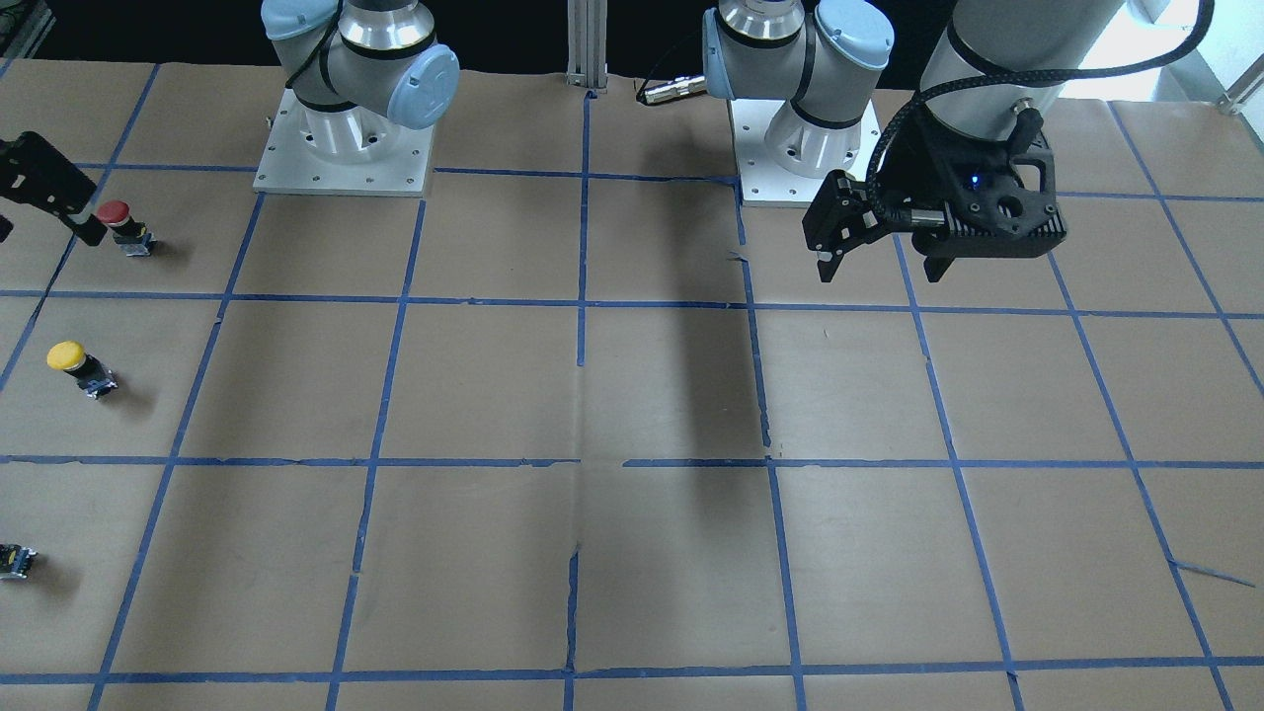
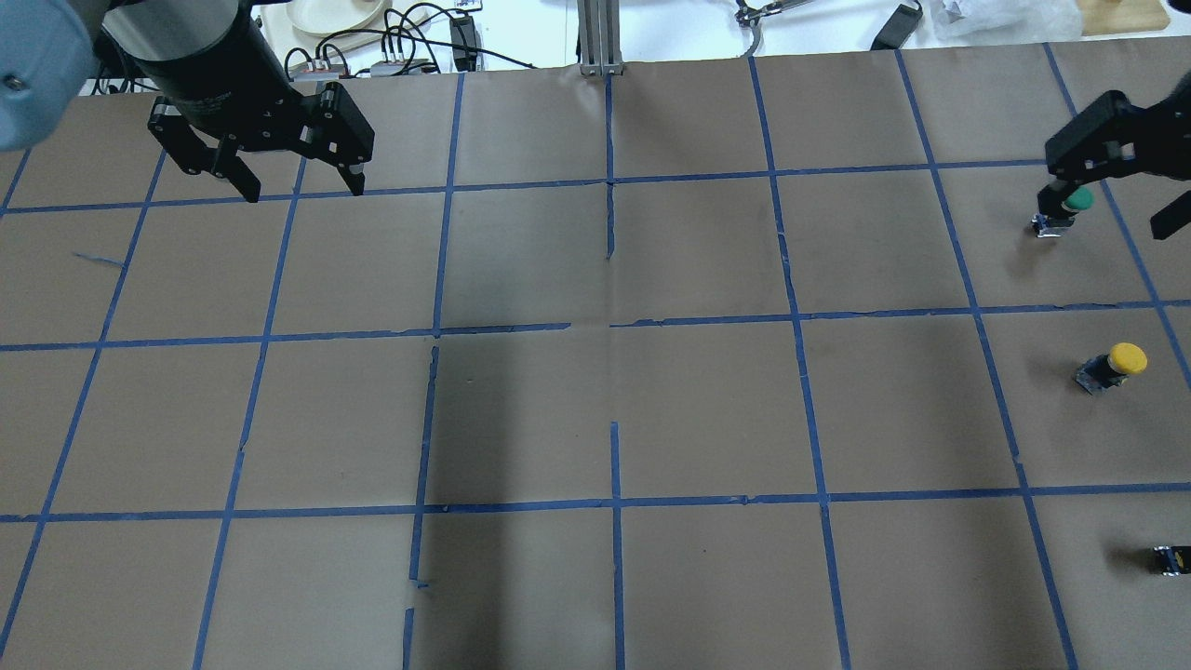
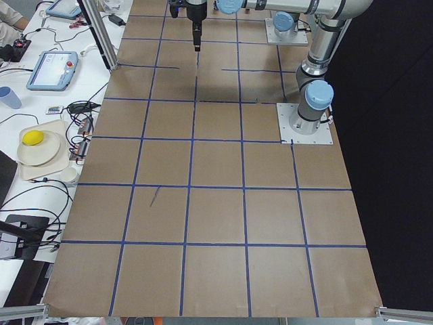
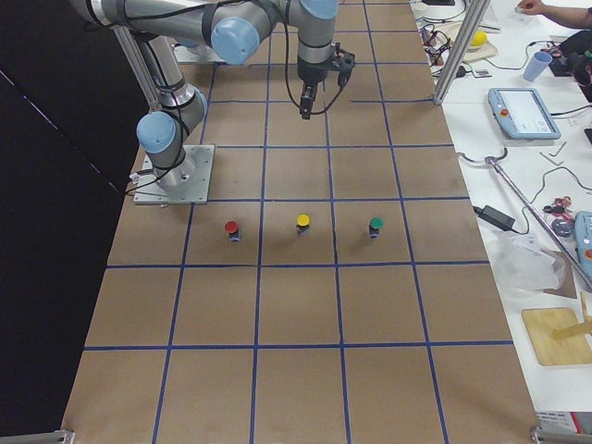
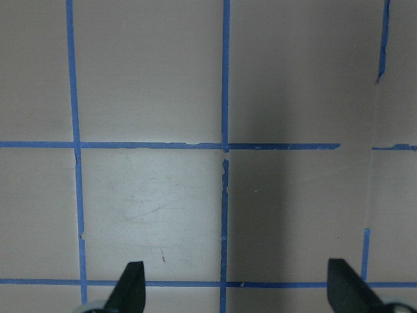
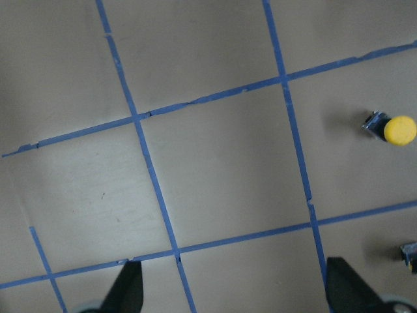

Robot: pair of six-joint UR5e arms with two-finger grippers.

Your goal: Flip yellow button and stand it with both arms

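Note:
The yellow button point(image 1: 71, 359) stands cap up on its black body at the table's right end. It also shows in the overhead view point(image 2: 1120, 360), the exterior right view point(image 4: 302, 222) and the right wrist view point(image 6: 398, 129). My right gripper point(image 2: 1107, 209) is open and empty. It hangs high over that end of the table, apart from the yellow button, and shows at the edge of the front view point(image 1: 44, 235). My left gripper point(image 1: 879, 275) is open and empty, high over the table's left half point(image 2: 304, 194), far from the button.
A red button point(image 1: 116, 213) stands on the robot's side of the yellow one, a green button point(image 2: 1077, 199) on the far side. A small black part point(image 2: 1172, 558) is cut off at the frame edge. The two arm bases point(image 1: 341, 148) point(image 1: 805, 148) stand at the back.

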